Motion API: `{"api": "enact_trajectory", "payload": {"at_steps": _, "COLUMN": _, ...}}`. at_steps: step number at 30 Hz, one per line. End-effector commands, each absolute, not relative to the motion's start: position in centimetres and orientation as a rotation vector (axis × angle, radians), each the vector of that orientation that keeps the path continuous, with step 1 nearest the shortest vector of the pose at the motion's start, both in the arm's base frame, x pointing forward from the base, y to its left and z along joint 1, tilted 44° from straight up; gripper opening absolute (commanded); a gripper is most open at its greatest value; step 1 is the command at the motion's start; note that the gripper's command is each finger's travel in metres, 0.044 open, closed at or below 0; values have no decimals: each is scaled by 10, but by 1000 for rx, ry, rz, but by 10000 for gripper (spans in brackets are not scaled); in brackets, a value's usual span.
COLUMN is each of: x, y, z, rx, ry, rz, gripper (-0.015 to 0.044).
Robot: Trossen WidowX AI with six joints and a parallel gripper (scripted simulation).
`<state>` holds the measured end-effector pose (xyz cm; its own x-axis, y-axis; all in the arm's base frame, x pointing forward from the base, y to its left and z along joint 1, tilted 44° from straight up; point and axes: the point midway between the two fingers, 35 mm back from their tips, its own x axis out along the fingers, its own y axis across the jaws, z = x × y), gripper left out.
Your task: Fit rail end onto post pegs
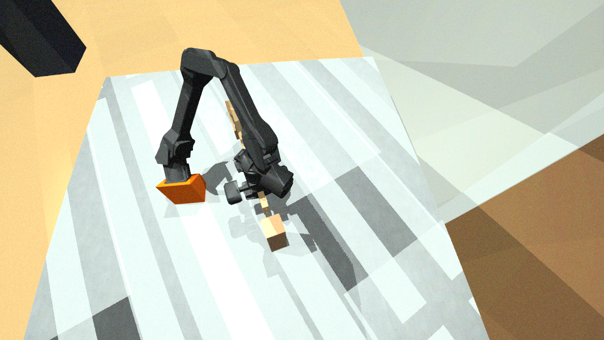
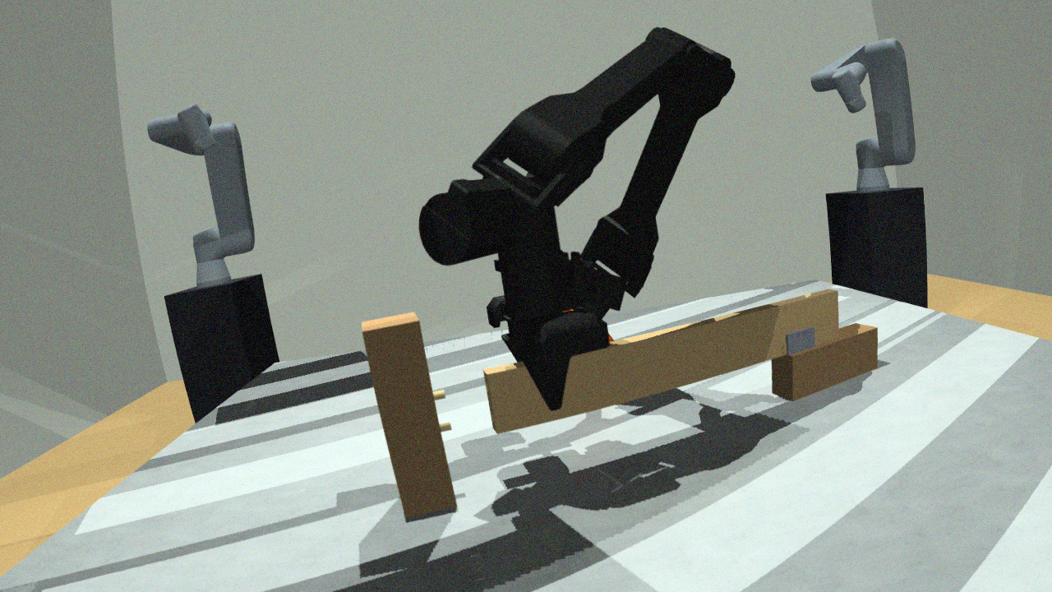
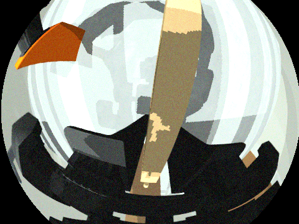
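pale grey and white stripes run across the table (image 1: 236, 287) (image 2: 735, 515) beneath the claw (image 1: 253, 190) (image 2: 555, 397) (image 3: 152, 183). it is closed on the bed rail (image 1: 264, 202) (image 2: 662, 367) (image 3: 177, 68), gripping it near its near end, which is raised off the table. just beyond the claw on that side stands the wooden post (image 1: 273, 226) (image 2: 408, 419), its two pegs (image 2: 440, 395) pointing toward the rail, a gap between. well away on the claw's other side, the footboard block (image 2: 827, 364) carries the far end by its grey bracket (image 2: 800, 340).

A robotics lab, judging by the grey robot arms (image 2: 229, 183) (image 2: 891, 103) on black pedestals (image 2: 220, 345) (image 2: 876, 242).
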<state>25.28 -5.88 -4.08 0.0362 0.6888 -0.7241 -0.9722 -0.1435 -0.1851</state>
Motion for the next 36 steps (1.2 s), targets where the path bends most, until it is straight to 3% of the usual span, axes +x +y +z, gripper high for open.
{"api": "enact_trajectory", "payload": {"at_steps": 1, "x": 255, "y": -61, "z": -42, "rx": -834, "ry": 452, "rz": 1522, "gripper": 0}}
{"api": "enact_trajectory", "payload": {"at_steps": 36, "x": 258, "y": -71, "z": -46, "rx": -835, "ry": 452, "rz": 1522, "gripper": 0}}
